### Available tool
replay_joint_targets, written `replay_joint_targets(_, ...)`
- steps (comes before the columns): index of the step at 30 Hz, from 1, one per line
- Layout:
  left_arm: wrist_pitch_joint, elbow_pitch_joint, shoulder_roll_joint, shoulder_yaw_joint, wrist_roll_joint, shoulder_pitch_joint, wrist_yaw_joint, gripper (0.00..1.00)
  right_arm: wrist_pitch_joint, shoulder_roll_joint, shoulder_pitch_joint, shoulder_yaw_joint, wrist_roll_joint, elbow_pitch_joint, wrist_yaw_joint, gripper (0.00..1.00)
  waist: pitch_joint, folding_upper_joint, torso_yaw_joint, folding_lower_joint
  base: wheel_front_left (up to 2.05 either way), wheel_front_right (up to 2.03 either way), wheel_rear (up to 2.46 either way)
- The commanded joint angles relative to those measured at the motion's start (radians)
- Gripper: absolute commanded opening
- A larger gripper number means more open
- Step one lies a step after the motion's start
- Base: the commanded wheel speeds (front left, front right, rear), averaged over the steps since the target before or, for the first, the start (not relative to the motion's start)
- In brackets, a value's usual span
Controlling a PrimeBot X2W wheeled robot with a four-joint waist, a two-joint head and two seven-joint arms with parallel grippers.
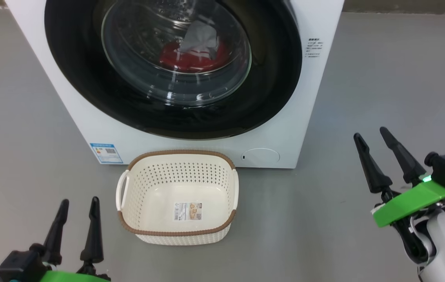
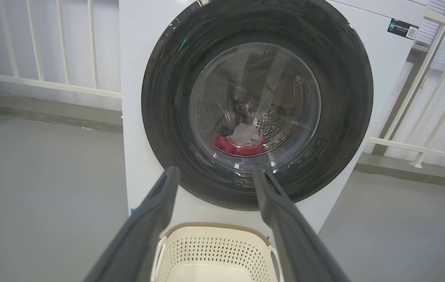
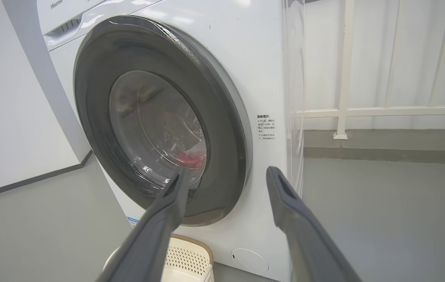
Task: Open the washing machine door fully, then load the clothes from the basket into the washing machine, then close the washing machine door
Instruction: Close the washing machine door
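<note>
While the clothes (image 1: 191, 58) lie behind the shut door (image 1: 89, 98), both hands hover released and empty.
Head view: bare basket (image 1: 179, 152) at lower centre, just before the washing machine (image 1: 285, 129) for a short carry; left hand (image 1: 80, 200) lower left, right hand (image 1: 370, 132) at right. Left wrist view: that hand, spread wide, frames the door. Right wrist view: door flush, apparently latched.

- My head camera looks steeply down from near above at the basket (image 1: 179, 196) on the floor (image 1: 383, 86) and the lower front of the washing machine (image 1: 296, 129).
- My left wrist camera, low and near, faces the washing machine door (image 2: 255, 105) almost square-on.
- My right wrist camera sees that door aslant, from my right.
- All three share door and basket.
</note>
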Motion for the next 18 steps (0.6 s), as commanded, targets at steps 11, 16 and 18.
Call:
replay_joint_targets(11,0.012,-0.038,0.034,0.003,-0.064,0.031,0.000,1.00,-0.005,0.028,0.136,-0.053,-0.057,-0.073,-0.002,1.00,-0.040,0.0000,-0.048,0.0000,0.00,0.00,0.00)
replay_joint_targets(16,0.015,-0.045,0.053,-0.004,-0.068,0.040,-0.001,1.00,-0.005,0.042,0.179,-0.077,-0.078,-0.082,-0.002,1.00,-0.046,0.0000,-0.058,0.0000,0.00,0.00,0.00)
replay_joint_targets(18,0.015,-0.046,0.056,-0.005,-0.069,0.041,0.000,1.00,-0.005,0.050,0.191,-0.091,-0.083,-0.087,-0.002,1.00,-0.047,0.0000,-0.060,0.0000,0.00,0.00,0.00)
